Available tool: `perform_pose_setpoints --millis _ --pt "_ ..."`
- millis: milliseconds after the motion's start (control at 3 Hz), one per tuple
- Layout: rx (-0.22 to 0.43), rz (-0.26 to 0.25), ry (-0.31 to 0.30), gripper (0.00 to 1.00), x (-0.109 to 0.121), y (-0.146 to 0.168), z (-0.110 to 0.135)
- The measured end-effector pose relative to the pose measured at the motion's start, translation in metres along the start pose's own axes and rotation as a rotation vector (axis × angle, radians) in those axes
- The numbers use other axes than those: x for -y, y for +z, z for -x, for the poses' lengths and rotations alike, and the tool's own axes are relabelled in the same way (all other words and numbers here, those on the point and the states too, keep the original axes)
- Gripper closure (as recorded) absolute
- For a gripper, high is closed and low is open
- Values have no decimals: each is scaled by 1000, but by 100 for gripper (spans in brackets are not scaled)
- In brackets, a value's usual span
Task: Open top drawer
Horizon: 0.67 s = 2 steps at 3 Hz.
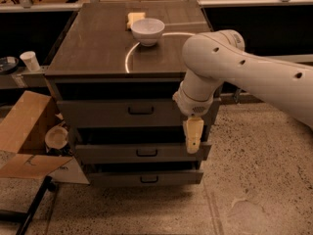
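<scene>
The grey cabinet [98, 48] has three stacked drawers. The top drawer [98, 114] has the tallest front, with a small black loop handle [141, 110] at its centre; a dark gap runs above the front. My gripper [193, 137] hangs pointing down from the white arm [215, 62], in front of the cabinet's right end. It sits to the right of the handle and lower, level with the gap between the top and middle drawers. It holds nothing that I can see.
A white bowl [147, 30] and a yellow block [134, 18] sit on the cabinet top. An open cardboard box [24, 136] with a round tub in it is on the floor at the left. A white cup [30, 60] stands on a ledge. A black bar [29, 212] lies at lower left.
</scene>
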State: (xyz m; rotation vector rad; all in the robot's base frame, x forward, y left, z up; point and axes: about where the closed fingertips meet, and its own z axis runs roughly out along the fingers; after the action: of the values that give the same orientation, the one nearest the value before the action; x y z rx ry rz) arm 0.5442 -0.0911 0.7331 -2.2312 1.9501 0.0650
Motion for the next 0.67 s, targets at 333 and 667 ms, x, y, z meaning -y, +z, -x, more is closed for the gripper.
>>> perform_pose_setpoints --millis 333,667 --pt "-16 -61 3 0 20 20 -12" --pt "-38 -108 -4 0 39 37 -21"
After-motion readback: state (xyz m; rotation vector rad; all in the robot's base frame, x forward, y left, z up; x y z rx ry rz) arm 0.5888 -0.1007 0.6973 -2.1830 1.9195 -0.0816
